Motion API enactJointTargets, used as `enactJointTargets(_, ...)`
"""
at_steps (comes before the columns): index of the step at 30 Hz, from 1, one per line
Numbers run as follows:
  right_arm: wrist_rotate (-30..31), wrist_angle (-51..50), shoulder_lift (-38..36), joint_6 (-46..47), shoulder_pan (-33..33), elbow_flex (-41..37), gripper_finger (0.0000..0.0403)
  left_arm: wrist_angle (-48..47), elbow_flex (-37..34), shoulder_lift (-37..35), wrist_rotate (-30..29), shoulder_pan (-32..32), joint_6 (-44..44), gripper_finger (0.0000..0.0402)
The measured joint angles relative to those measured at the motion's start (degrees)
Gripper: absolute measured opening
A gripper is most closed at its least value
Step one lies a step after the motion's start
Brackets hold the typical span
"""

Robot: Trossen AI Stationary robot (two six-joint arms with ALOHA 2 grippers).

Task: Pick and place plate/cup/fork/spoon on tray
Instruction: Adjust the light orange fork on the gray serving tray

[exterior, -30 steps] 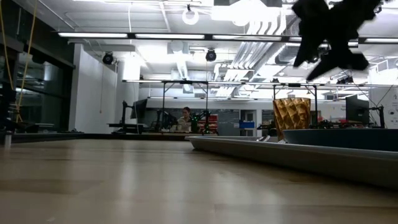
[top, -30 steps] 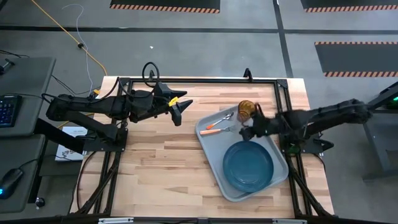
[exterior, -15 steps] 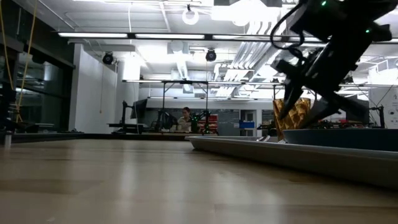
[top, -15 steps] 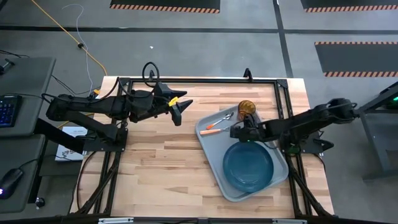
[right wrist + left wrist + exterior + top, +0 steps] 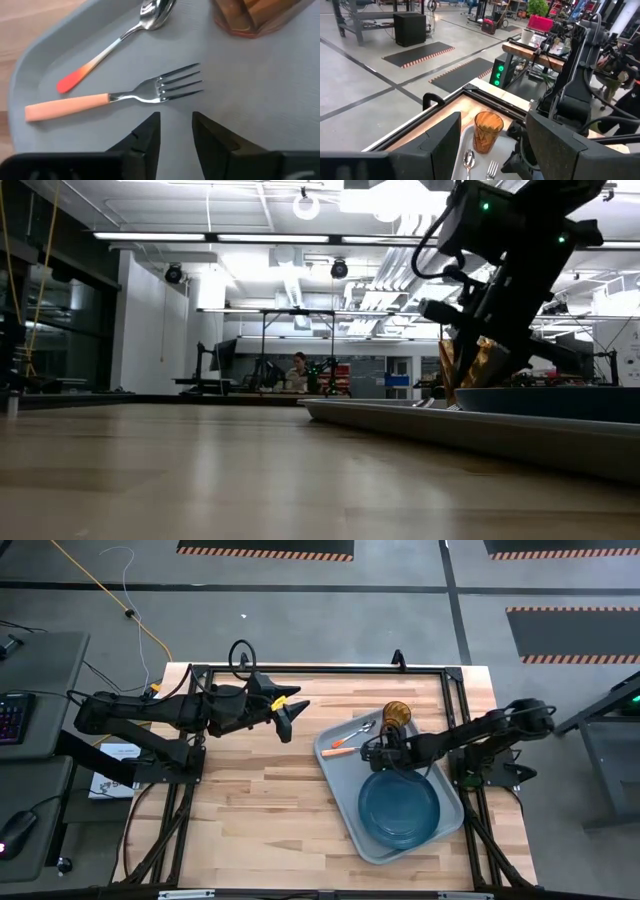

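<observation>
The grey-blue tray (image 5: 343,776) lies at the table's right. On it lie the dark blue plate (image 5: 400,808), the amber cup (image 5: 397,714), upright at the far rim, the orange-handled fork (image 5: 107,97) and the spoon (image 5: 120,35), both flat side by side. My right gripper (image 5: 369,752) hangs low over the tray, its fingers narrowly open and empty just short of the fork's tines (image 5: 181,84). My left gripper (image 5: 290,712) waits open and empty above the table's far middle; its wrist view shows the cup (image 5: 487,131).
Bare wooden table lies left of and in front of the tray. A black frame (image 5: 320,670) runs round the table's edges. In the low view the right arm (image 5: 505,270) stands in front of the cup (image 5: 492,365), with the tray rim (image 5: 420,420) below it.
My right gripper has come down and moved toward the table's left, from above the tray's right part to low over the tray beside the fork. Its fingers stay empty. The tableware has not moved.
</observation>
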Motion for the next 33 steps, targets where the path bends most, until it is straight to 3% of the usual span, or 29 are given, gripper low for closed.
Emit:
enactJointTargets(14, 3.8, -0.2, 2.3, 3.9, -1.9, 0.0, 0.0095, 0.1, 0.0, 0.0, 1.3, 0.0, 0.0, 0.0213)
enactJointTargets(33, 2.8, -3.1, 2.4, 3.9, -3.9, 0.0, 0.0094, 0.1, 0.0, 0.0, 1.3, 0.0, 0.0, 0.0213)
